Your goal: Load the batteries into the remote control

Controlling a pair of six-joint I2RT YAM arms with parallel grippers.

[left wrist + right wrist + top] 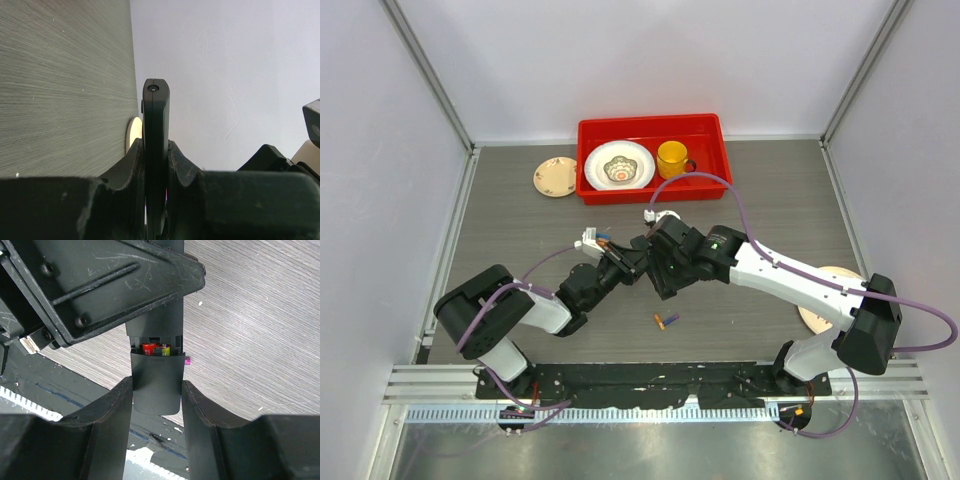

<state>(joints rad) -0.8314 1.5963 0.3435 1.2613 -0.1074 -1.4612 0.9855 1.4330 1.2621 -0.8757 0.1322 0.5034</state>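
The black remote control (pixel 156 120) stands edge-on between my left gripper's (pixel 156 150) jaws, which are shut on it. In the right wrist view its battery bay is partly uncovered, with a red battery (pixel 149 347) and a green-yellow battery (pixel 165 349) inside. My right gripper (pixel 156 385) has both fingers pressed against the sides of the remote's black battery cover (pixel 156 385). In the top view the two grippers, left (pixel 623 262) and right (pixel 656 262), meet above mid-table and mostly hide the remote. An orange battery (pixel 660 321) and a purple battery (pixel 672 319) lie on the table below them.
A red tray (pixel 588 135) at the back holds a patterned bowl (pixel 619 165) and a yellow cup (pixel 671 158). A small plate (pixel 556 177) lies left of it. A pale round disc (pixel 817 312) lies under the right arm. White walls close in the sides.
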